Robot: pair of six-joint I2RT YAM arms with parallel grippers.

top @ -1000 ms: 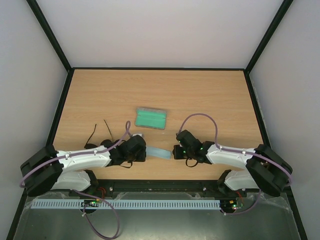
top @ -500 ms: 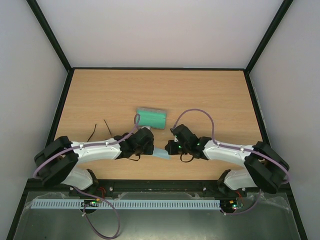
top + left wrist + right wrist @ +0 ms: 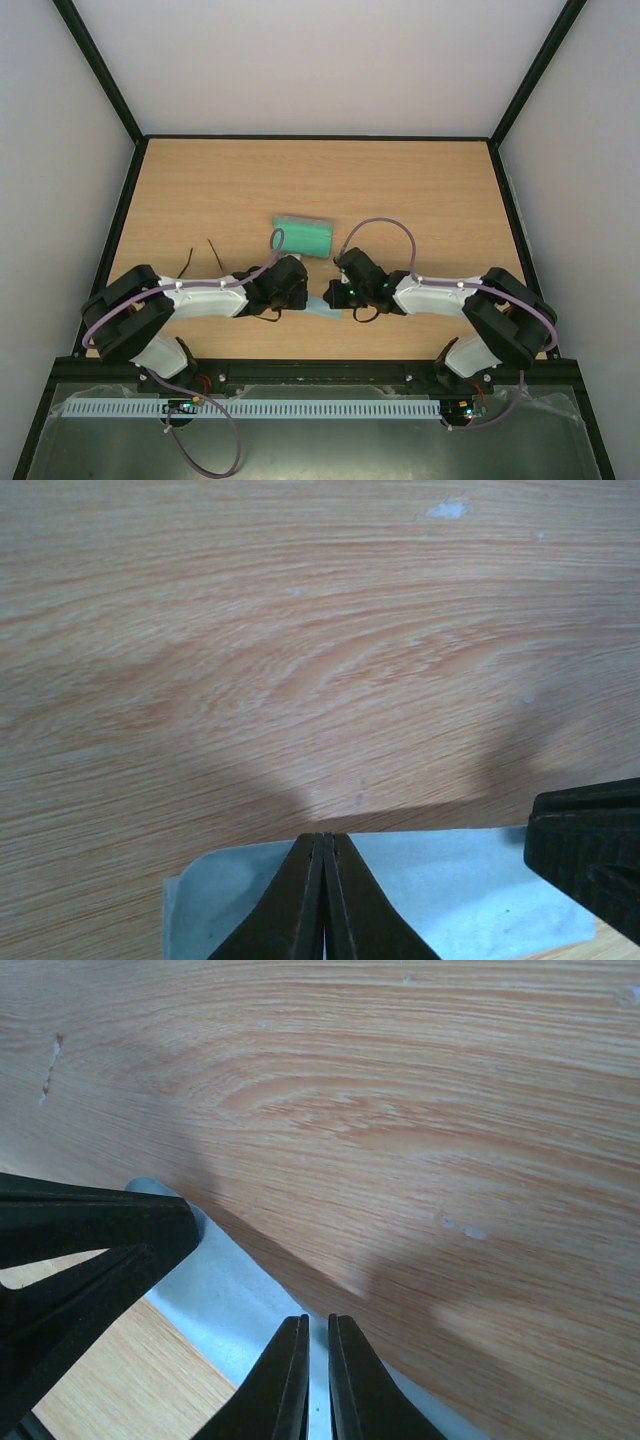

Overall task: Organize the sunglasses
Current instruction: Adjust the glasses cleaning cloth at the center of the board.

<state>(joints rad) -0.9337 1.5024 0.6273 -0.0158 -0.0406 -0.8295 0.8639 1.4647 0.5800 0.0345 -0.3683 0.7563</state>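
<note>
Right tool (image 3: 318, 1322) has swung inward, nearly closed on the cloth (image 3: 215, 1290) (left tool (image 3: 323, 838) rests on it too)

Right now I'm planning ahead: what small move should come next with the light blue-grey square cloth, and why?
Probably move the grippers apart over the light blue-grey cloth to smooth it flat: the left gripper and right gripper each have their fingertips at it, with the open green-lined case just beyond.
</note>
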